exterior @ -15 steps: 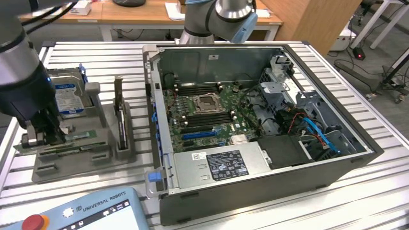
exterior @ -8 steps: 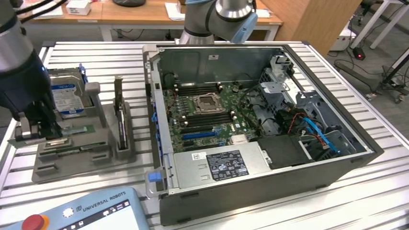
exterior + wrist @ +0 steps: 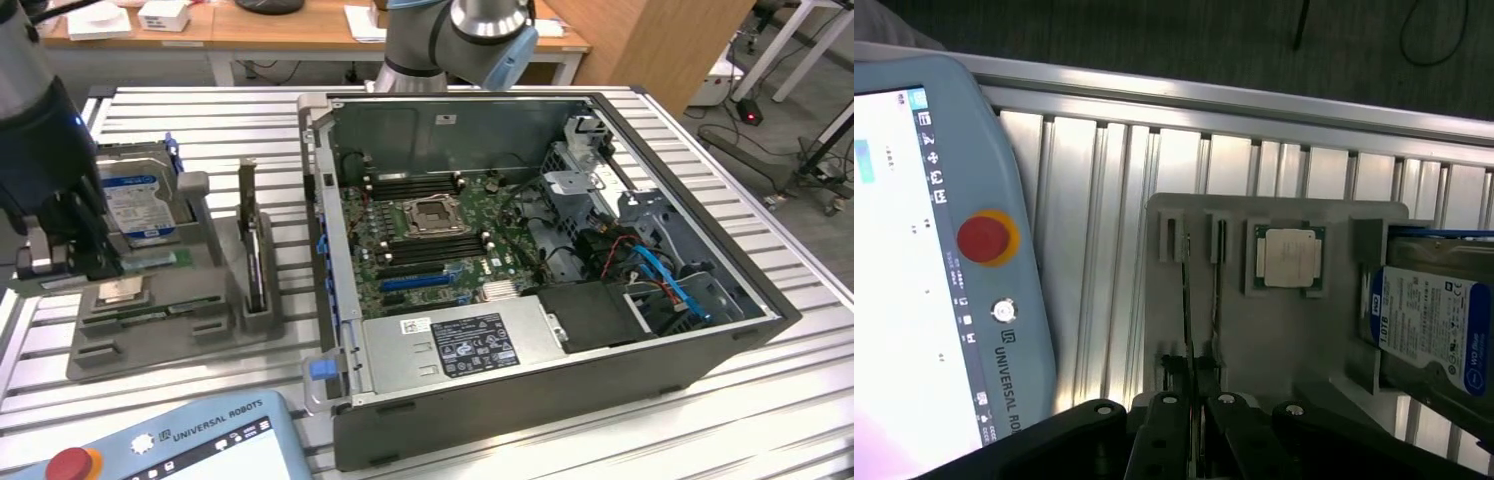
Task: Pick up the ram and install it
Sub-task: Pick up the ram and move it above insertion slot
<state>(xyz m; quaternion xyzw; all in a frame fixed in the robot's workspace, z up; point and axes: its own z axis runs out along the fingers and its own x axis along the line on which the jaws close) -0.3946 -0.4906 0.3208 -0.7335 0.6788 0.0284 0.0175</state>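
Starting at the exterior view's left: the arm's hand (image 3: 1197,402) is down over the grey parts holder (image 3: 1304,340), which sits on the slatted tabletop (image 3: 1094,260). The wrist view shows it best. The two dark fingers (image 3: 1166,428) are clenched on the ram (image 3: 1185,300), a thin stick held on edge above the holder, and the stick runs straight in between them. So the ram is gripped and lifted out of its slot.

A second thin stick (image 3: 1216,290) stands in the next slot over, just beside the hand and parallel to the gripped one. One pocket further from the hand lies the square silver processor chip (image 3: 1290,257), flat, face up. Beyond that is the hard drive (image 3: 1429,325) with its blue and white label, propped on edge in the same holder.

The teach pendant (image 3: 174,445) lies on the tabletop near the hand, screen lit, red stop button (image 3: 982,238) facing up.

Moving toward the exterior view's right, a dark expansion card (image 3: 250,240) stands upright in its own grey stand (image 3: 254,300), near the hand but not touching it.

Then, well apart from the hand, comes the open computer case (image 3: 441,130) lying on its side, with the motherboard (image 3: 427,235) facing up and the power supply (image 3: 454,345) along the near edge.
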